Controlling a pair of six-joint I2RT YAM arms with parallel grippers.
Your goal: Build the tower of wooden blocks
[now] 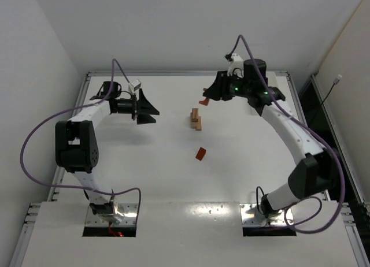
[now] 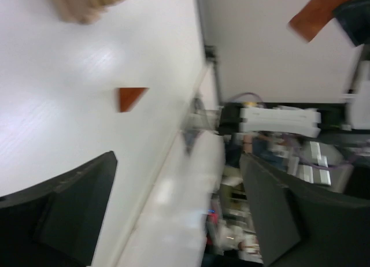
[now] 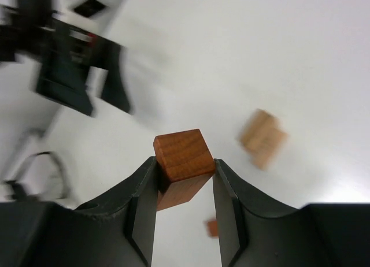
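Overhead, two wrist views, sharing tower [image 1: 196, 119]

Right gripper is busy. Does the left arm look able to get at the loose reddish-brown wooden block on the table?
Probably yes: the left gripper is open, empty, with only bare table between it and the loose reddish-brown wooden block.
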